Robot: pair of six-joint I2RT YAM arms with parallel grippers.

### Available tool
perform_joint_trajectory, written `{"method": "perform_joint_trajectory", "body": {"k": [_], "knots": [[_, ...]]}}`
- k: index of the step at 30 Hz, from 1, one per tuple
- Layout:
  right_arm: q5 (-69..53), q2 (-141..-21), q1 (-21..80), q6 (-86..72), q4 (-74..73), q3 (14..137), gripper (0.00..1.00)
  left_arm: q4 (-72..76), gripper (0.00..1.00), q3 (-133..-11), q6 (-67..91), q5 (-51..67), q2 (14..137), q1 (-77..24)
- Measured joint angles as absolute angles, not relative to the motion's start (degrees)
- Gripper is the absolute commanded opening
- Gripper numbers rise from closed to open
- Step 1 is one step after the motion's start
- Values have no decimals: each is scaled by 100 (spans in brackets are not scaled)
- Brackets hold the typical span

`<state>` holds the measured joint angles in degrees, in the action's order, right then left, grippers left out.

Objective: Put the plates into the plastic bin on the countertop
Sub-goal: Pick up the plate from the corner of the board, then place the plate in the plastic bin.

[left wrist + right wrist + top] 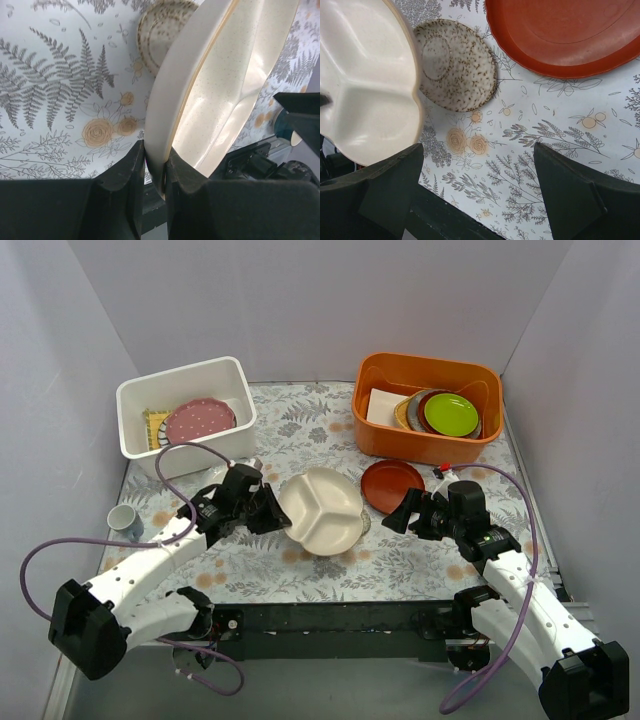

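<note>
My left gripper point(272, 508) is shut on the rim of the cream divided plate point(322, 510) and holds it tilted above the countertop point(300, 425); the left wrist view shows its rim point(162, 120) pinched between my fingers. A speckled beige plate point(456, 64) lies partly under the divided plate point(365, 85). The red-brown plate point(392, 485) lies flat just right of it. My right gripper point(405, 512) is open and empty beside the red-brown plate point(565, 35). The white plastic bin point(180, 380) at the back left holds a pink dotted plate point(199, 421).
An orange tub point(378, 430) at the back right holds stacked green point(450, 414) and dark plates. A yellow mat point(153, 427) leans inside the white bin. A small cup point(122, 520) stands near the left edge. Grey walls close in on three sides.
</note>
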<state>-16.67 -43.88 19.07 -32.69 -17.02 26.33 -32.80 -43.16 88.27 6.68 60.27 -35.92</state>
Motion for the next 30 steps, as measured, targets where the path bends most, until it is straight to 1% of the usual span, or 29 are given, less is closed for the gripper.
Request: {"method": "perform_joint_trajectory", "body": {"k": [6,14,30], "knots": [[-1715,-4436,1881,-3267,-1684,2630,98,-3472,0,-5122,8462,967,6320,-3000],[-1780,-4464,1874,-3253,-1658,2530,98,-3441,0,-6031,8156,1599,6847,-1907],[-1839,-4473,1841,-3183,-1651,2526,98,-3629,0,-7323,7797,2469,7922,-727]]}}
